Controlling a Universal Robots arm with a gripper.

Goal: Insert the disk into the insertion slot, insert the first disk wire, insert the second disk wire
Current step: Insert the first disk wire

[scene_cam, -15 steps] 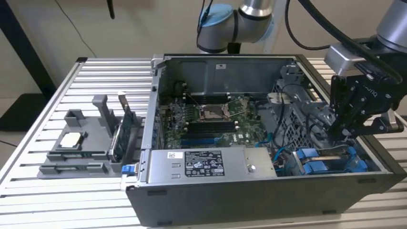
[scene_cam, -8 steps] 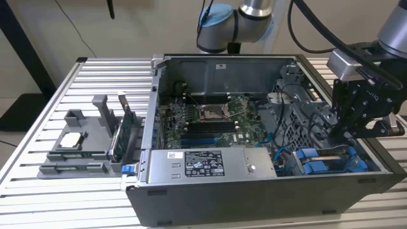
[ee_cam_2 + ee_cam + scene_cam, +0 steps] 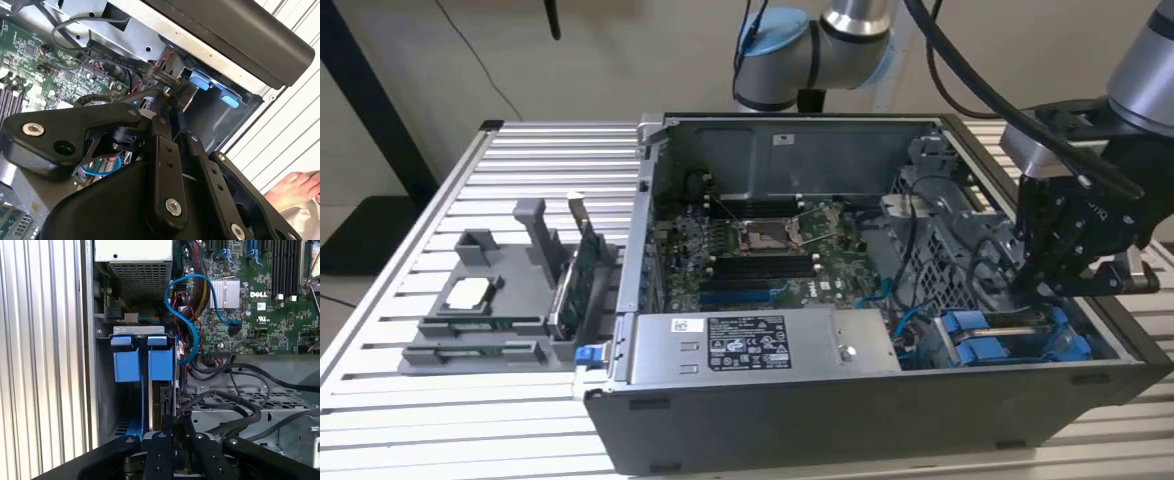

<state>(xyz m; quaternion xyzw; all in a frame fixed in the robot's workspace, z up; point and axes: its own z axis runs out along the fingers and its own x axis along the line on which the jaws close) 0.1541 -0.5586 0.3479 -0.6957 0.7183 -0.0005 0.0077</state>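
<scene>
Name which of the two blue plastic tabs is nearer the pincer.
The blue plastic tab beside the looping blue cable; the other tab sits against the grey case wall, farther off.

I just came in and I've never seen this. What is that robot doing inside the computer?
A robot arm is working inside an open computer case. Its gripper reaches down into the insertion slot, the bay with blue clips at a corner of the case. Something dark and flat stands in the slot at the gripper's tip, maybe the disk. A person's bare foot lies outside the case.
</scene>
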